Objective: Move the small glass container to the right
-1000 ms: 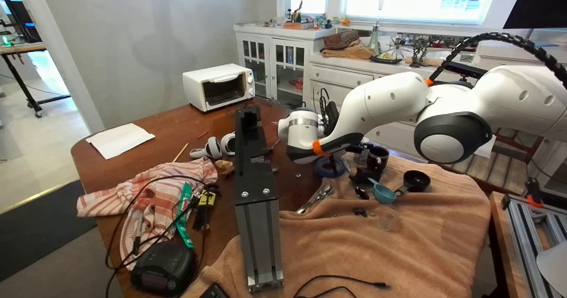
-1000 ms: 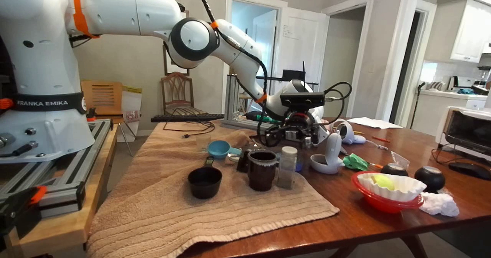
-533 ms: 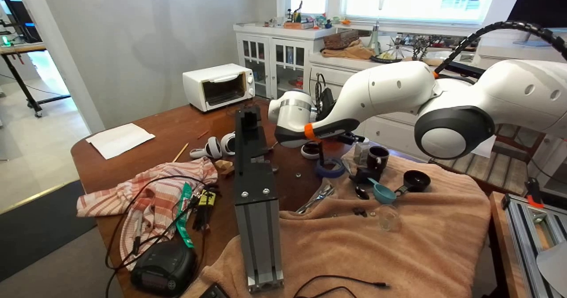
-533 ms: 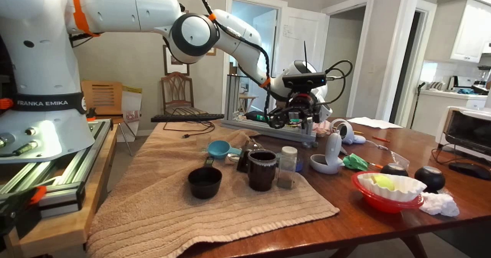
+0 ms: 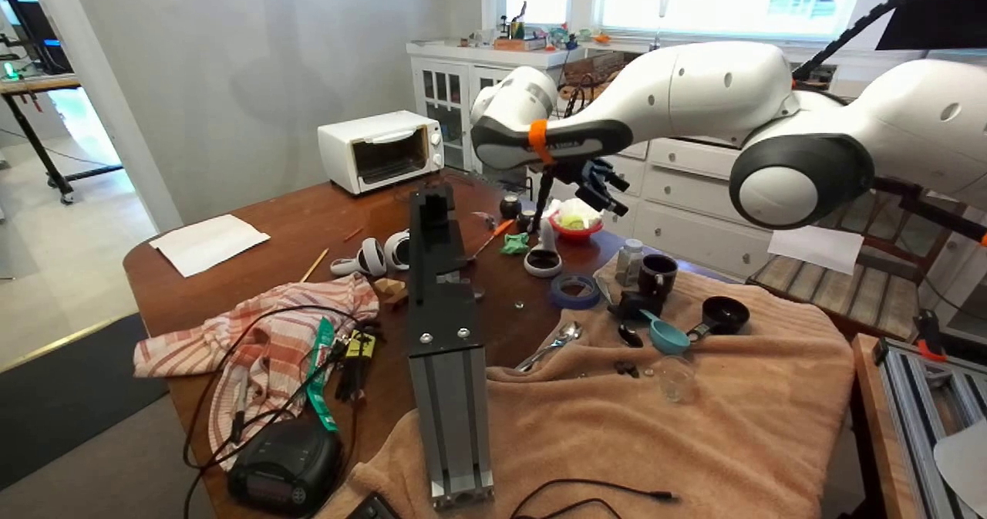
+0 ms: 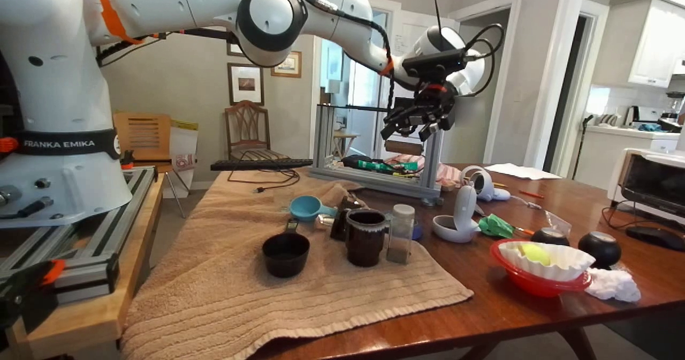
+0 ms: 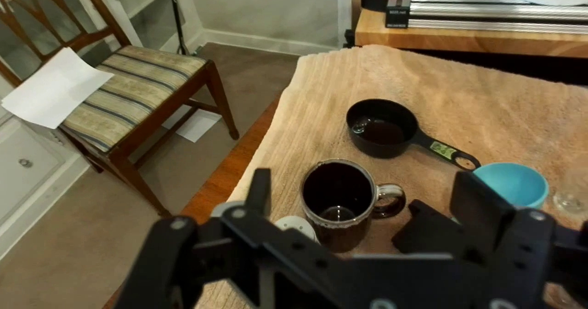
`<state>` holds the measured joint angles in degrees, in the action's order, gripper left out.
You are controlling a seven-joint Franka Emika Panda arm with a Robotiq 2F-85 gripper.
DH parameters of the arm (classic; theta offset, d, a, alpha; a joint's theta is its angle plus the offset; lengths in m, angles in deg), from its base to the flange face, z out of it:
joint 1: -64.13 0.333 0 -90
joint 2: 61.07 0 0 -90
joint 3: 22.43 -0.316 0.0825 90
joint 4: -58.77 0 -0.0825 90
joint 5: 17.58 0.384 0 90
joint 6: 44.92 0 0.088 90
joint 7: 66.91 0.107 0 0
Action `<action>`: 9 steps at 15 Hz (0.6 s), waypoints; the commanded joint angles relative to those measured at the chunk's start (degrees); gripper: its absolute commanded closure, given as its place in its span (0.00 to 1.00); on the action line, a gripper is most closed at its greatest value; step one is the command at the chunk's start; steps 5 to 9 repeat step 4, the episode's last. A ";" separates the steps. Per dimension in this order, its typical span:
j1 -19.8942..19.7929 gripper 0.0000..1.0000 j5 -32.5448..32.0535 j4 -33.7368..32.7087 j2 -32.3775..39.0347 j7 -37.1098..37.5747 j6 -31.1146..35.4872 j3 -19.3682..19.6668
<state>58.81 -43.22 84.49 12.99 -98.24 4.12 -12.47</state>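
A small clear glass shaker with a white lid stands upright on the tan towel beside the dark mug in both exterior views (image 5: 629,262) (image 6: 400,237). In the wrist view only its holed lid (image 7: 296,226) shows, partly behind my left-hand finger. A second clear glass cup sits farther along the towel, in an exterior view (image 5: 677,380), and at the right edge of the wrist view (image 7: 568,202). My gripper (image 7: 363,180) is open and empty, tilted and well above the table in both exterior views (image 5: 605,191) (image 6: 405,130). It touches nothing.
The brown mug (image 6: 365,237) stands right beside the shaker. A black measuring cup (image 6: 286,254), a blue scoop (image 6: 306,208) and blue tape (image 5: 574,291) lie near. A white controller (image 6: 460,221) and red bowl (image 6: 540,274) are beyond. A tall metal frame (image 5: 447,395) stands on the table.
The arm has risen from low over the table, and the gripper has tilted so its fingers point toward the mug side. The shaker, mug and other table things have not moved.
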 commanded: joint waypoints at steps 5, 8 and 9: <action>-3.27 0.00 8.38 2.62 -6.08 4.84 0.63 -2.31; -3.27 0.00 8.38 2.62 -6.08 4.84 0.63 -2.31; -3.27 0.00 8.38 2.62 -6.08 4.84 0.63 -2.31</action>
